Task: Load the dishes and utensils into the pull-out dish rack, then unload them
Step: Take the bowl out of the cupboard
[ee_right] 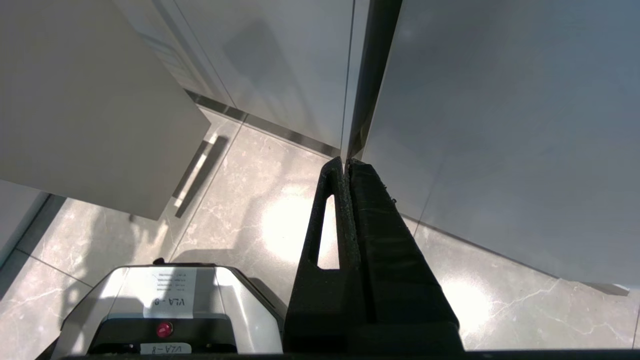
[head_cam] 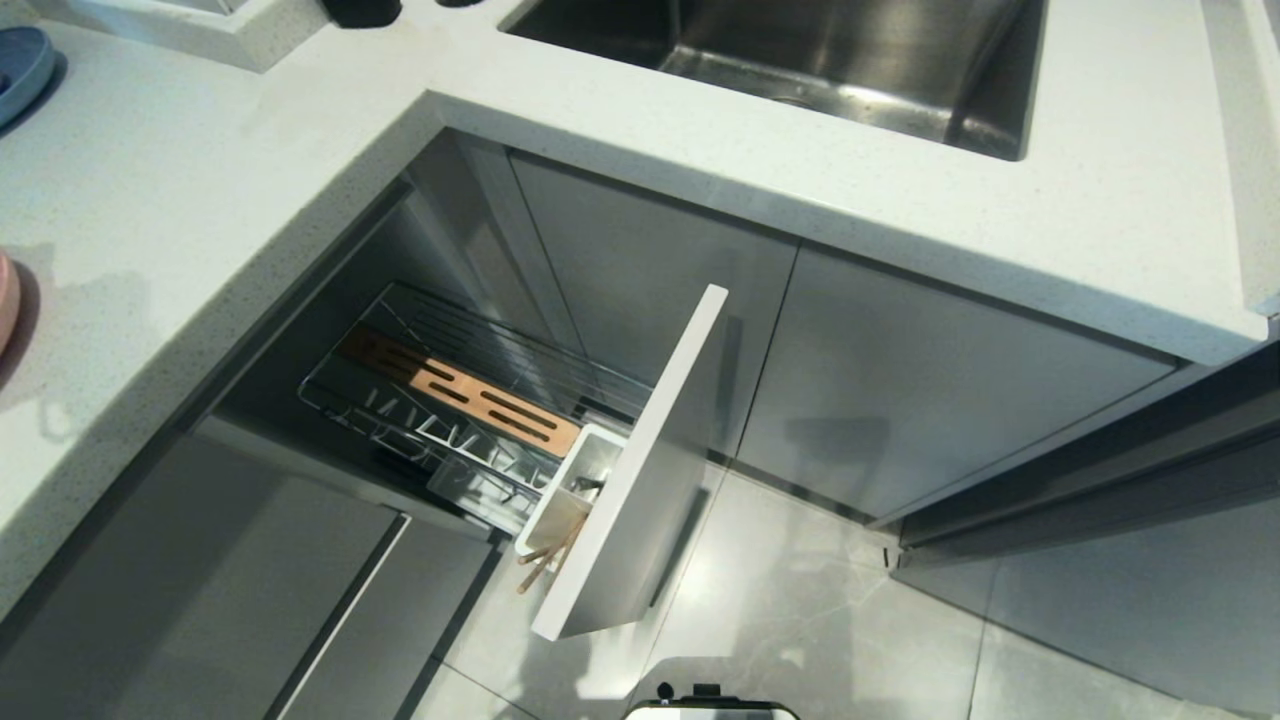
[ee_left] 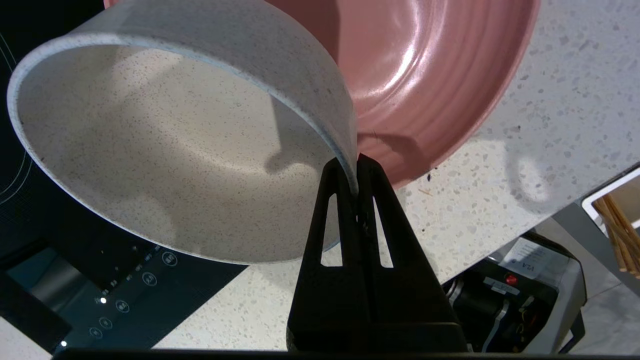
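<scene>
Two fingers of the left gripper (ee_left: 356,192) pinch the near rim of the speckled cream-white bowl (ee_left: 170,145), one finger inside the wall and one outside, so the bowl hangs tilted with its mouth turned toward the wrist camera; a rim pinch of this kind suits a wall too wide to span. Behind the bowl lies the pink plate (ee_left: 430,75) on the speckled countertop (ee_left: 550,100), with a dark induction hob (ee_left: 75,280) alongside. The bowl appears lifted clear of the counter, though contact at its far edge cannot be ruled out. Below the counter edge, the pull-out dish rack (head_cam: 470,400) stands drawn out on its pale cabinet front (head_cam: 650,470), exposing the tan slotted wooden strip (head_cam: 460,395) and the white utensil cup (head_cam: 575,485), in which the chopsticks (head_cam: 545,565) still stand. The wire slots show no dishes, so the bowl is probably being unloaded onto the counter. The right gripper (ee_right: 347,165) hangs parked near the floor beside the cabinet doors, its fingers pressed together on nothing. The steel sink (head_cam: 800,70) plays no part.
</scene>
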{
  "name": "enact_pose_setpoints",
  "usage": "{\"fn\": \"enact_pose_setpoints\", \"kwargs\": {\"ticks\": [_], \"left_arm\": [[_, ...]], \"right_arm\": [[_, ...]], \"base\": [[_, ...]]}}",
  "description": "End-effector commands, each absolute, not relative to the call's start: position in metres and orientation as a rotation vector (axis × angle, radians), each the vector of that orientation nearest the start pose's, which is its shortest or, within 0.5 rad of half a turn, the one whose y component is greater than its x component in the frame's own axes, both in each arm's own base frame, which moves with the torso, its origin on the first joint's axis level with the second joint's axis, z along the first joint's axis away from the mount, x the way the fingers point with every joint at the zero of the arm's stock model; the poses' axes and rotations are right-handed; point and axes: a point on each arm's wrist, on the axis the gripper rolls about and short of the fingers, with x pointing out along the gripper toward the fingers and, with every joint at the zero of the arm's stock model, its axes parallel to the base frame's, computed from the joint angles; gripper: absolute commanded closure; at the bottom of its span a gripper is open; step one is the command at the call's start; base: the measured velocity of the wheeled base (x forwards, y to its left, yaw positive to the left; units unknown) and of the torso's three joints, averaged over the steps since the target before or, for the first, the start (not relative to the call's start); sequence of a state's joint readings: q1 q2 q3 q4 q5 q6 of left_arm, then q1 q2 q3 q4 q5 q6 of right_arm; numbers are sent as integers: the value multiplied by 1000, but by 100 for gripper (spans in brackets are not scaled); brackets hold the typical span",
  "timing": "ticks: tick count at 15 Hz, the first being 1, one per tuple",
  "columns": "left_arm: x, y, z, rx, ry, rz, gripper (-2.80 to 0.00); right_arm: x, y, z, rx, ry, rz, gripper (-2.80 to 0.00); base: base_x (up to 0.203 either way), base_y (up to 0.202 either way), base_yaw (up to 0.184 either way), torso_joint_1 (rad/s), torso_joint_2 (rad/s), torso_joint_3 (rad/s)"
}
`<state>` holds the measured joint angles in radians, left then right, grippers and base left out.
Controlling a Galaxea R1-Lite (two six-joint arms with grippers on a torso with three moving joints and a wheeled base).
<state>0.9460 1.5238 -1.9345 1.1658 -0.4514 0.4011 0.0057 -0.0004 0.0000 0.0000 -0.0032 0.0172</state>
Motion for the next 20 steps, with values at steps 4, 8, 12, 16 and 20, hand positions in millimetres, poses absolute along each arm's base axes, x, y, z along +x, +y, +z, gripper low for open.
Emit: {"fn": "enact_pose_setpoints", "kwargs": {"ticks": [4, 8, 12, 16, 20], "left_arm": [[127, 155, 364, -120, 676, 323, 0], [129, 158, 363, -123, 681, 323, 0], [129, 158, 363, -125, 685, 325, -280], [128, 158, 363, -121, 680, 327, -280], [123, 151, 376, -120, 590, 369, -280]], "right_arm": [[-23, 0, 75, 17, 2, 3, 0], [-23, 0, 75, 17, 2, 3, 0], [-23, 0, 75, 17, 1, 3, 0], [-23, 0, 75, 18, 1, 3, 0], [-23, 0, 75, 17, 2, 3, 0]], "base": [[0, 0, 0, 0, 0, 0], [0, 0, 0, 0, 0, 0], [0, 0, 0, 0, 0, 0], [0, 0, 0, 0, 0, 0], [0, 0, 0, 0, 0, 0]]}}
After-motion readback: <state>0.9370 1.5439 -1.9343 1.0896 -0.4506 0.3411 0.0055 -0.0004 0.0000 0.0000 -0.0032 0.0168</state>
